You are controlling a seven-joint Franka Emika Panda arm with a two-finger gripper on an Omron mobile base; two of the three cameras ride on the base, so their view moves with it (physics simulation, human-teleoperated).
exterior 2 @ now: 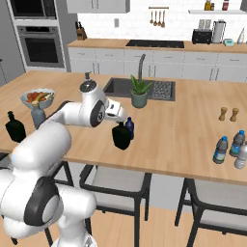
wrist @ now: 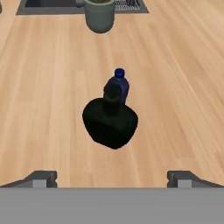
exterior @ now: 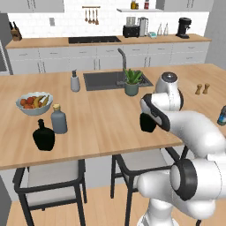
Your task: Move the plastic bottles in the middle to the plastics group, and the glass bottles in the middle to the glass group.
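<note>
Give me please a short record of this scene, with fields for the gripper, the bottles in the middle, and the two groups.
gripper: open, above and short of the black squarish bottle, holding nothing
middle bottles: black squarish bottle upright on the counter; dark blue bottle upright just behind it
glass group: round black flask and grey-blue corked bottle, near the fruit bowl
plastics group: clear blue-labelled bottles at the counter's right end
nearby: potted plant by the sink

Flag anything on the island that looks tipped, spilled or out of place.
Nothing is tipped or spilled. The black squarish bottle and the dark blue bottle stand upright mid-counter, apart from the glass group and the plastics group. The open hand holds nothing.
</note>
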